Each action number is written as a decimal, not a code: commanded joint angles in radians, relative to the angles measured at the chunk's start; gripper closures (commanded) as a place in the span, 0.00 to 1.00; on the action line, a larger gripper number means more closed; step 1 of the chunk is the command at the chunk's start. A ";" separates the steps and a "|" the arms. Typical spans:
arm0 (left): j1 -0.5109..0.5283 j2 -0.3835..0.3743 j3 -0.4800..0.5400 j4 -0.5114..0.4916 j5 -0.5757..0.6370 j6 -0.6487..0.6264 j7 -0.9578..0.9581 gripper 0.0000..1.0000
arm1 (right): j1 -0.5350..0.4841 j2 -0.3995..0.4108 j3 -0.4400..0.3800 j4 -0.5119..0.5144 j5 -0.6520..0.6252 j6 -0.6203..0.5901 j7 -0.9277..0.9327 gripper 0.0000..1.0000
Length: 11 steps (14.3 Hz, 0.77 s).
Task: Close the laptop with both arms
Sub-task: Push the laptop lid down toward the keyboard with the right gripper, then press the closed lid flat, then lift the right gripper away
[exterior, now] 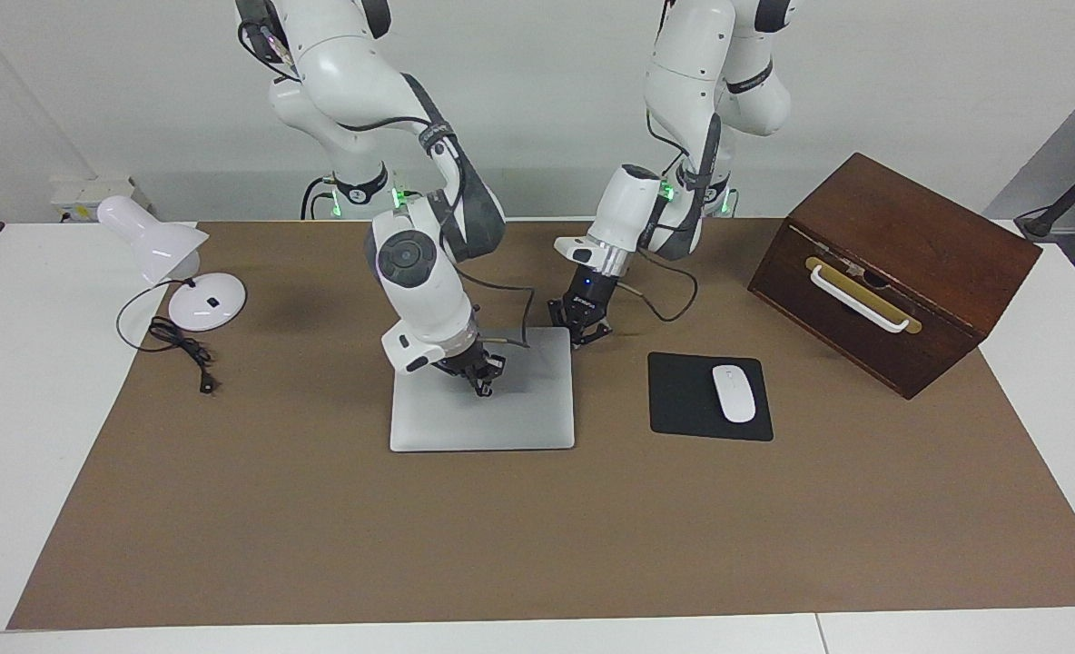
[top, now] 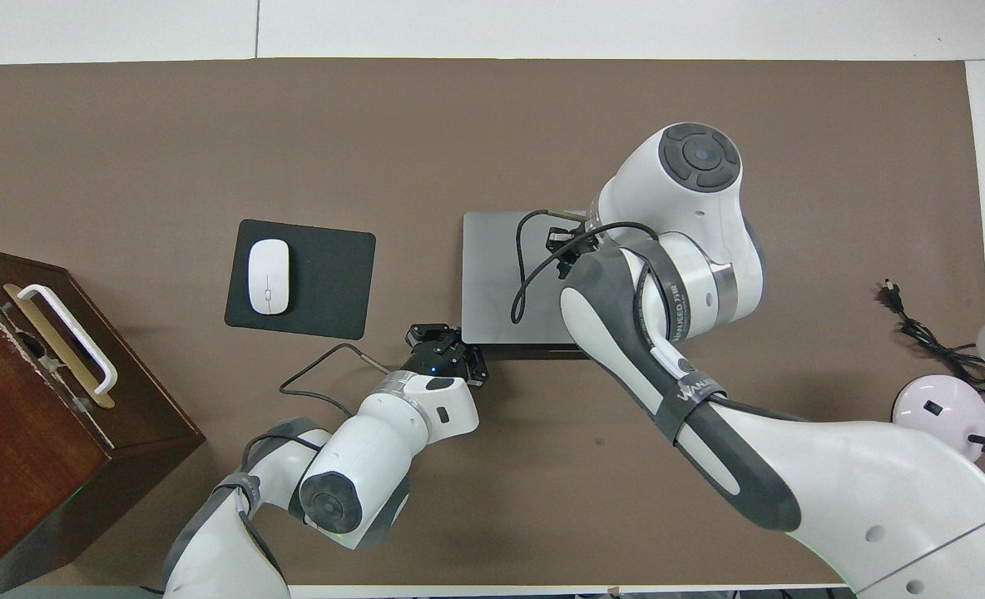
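One laptop (exterior: 483, 409) lies closed and flat on the brown mat (exterior: 537, 527) that covers the counter (exterior: 38, 409), about midway between the two arms' ends. Its silver lid faces up.

There are two arms, each with one end effector. The right end effector (exterior: 482, 386) is over the lid, near the middle of the laptop; its fingertips are together and it holds nothing. Whether the tips touch the lid cannot be told. The left end effector (exterior: 581, 338) is low at the laptop's corner that is nearer to the robots and toward the left arm's end of the counter; it too is closed with nothing in its grip.

One black mouse pad (exterior: 687, 400) lies beside the laptop toward the left arm's end, with one white mouse (exterior: 734, 392) on it. One dark wooden box (exterior: 896, 272) with a white handle (exterior: 860, 300) stands near that end of the counter, a little nearer to the robots than the mouse pad. One white desk lamp (exterior: 170, 263) sits at the right arm's end, its black cord (exterior: 179, 350) trailing onto the mat.
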State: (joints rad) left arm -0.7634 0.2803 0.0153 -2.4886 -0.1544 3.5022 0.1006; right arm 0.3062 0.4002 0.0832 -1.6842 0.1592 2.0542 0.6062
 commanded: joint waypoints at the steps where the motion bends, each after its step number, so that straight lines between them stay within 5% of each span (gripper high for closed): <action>1: 0.024 0.083 0.005 0.008 -0.025 0.000 0.018 1.00 | -0.032 -0.075 0.004 0.024 0.026 -0.089 0.009 1.00; 6: 0.015 0.071 0.003 0.013 -0.037 0.000 -0.089 1.00 | -0.077 -0.196 -0.003 0.021 0.007 -0.118 0.003 1.00; 10: 0.012 0.043 0.003 0.008 -0.037 -0.003 -0.146 1.00 | -0.215 -0.274 -0.005 0.015 -0.003 -0.196 -0.262 1.00; 11: 0.012 0.030 0.002 0.007 -0.037 -0.011 -0.154 1.00 | -0.258 -0.293 -0.005 0.015 -0.010 -0.227 -0.346 0.91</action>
State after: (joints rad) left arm -0.7633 0.2803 0.0148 -2.4875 -0.1654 3.5024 -0.0420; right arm 0.1275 0.1500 0.0696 -1.6475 0.1563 1.8681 0.4014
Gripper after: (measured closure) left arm 0.991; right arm 0.991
